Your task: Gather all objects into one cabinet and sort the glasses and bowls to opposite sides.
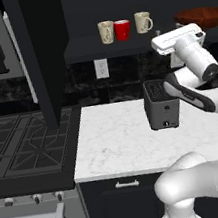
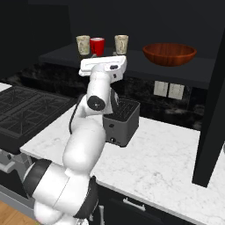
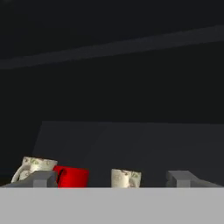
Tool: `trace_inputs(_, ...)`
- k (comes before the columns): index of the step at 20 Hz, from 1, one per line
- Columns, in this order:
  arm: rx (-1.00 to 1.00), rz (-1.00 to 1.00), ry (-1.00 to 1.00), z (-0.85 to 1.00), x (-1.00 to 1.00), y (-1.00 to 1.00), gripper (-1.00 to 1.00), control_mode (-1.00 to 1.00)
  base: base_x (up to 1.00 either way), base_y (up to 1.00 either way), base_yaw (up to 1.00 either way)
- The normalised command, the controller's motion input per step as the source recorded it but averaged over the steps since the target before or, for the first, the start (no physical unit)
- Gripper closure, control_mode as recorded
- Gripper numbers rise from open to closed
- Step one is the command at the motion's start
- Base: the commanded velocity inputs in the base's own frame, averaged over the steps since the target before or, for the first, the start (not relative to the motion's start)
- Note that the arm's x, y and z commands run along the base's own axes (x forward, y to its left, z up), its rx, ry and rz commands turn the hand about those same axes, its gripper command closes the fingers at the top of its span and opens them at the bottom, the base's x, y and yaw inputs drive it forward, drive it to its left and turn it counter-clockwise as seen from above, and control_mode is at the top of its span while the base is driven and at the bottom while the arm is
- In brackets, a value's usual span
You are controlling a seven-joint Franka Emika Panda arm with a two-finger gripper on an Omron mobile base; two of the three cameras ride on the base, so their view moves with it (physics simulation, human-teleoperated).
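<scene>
The black wall cabinet stands open, and on its dark shelf (image 2: 139, 67) several things sit in a row. From the left these are a cream mug (image 2: 83, 45), the bright red cup (image 2: 97, 46) touching it, a second cream mug (image 2: 121, 44), and then a gap. The wide red-brown bowl (image 2: 169, 53) stands at the right end. My gripper (image 3: 113, 180) is open just in front of the shelf edge, level with the cups. In the hand view the left mug (image 3: 33, 168), red cup (image 3: 72, 176) and second mug (image 3: 125, 178) lie beyond the fingertips (image 3: 41, 178). Nothing is held.
A dark grey toaster (image 1: 162, 104) stands on the white marble counter (image 1: 122, 144) right below my hand. The cabinet's open doors hang at the left (image 1: 41, 57) and the right (image 2: 213, 110). A black stove (image 1: 20, 142) adjoins the counter on the left.
</scene>
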Motion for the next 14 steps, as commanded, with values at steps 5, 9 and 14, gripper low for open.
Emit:
trace_inputs(5,-0.08,0.0,0.0,-0.07,-0.77,-0.12,-1.0,-1.0,0.0,0.0,0.0)
trace_inputs(9,0.0,0.0,0.0,0.0,0.0,0.0,-1.0,-1.0,0.0,0.0,0.0)
trace_inputs(14,0.0,0.0,0.0,0.0,0.0,0.0,-1.0,-1.0,0.0,0.0,0.0)
